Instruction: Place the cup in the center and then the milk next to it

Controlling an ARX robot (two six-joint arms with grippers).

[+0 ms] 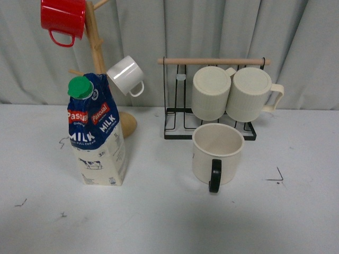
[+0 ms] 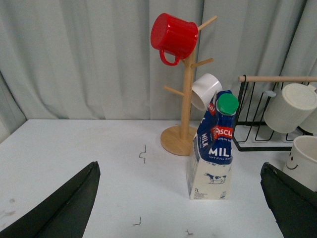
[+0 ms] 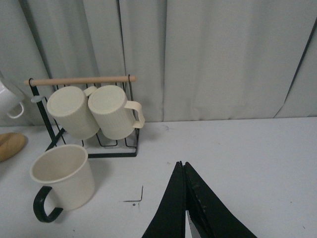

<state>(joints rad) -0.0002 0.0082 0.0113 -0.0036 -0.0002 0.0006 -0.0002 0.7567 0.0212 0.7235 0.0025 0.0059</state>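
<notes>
Cup upright, right of centre on tabletop, just near of the wire rack, black handle facing near. Looks rigid, smooth, likely slippery: pinch rim wall or handle. Milk stands left; carton probably squashes, grip mid-body. Left pincer spread wide; right pincer closed, empty.

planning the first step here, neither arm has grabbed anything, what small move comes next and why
Probably open the right end effector, now shut and empty, and ease it toward the cup. The cup goes first, and it stands upright right of centre with its black handle facing the robot.
</notes>
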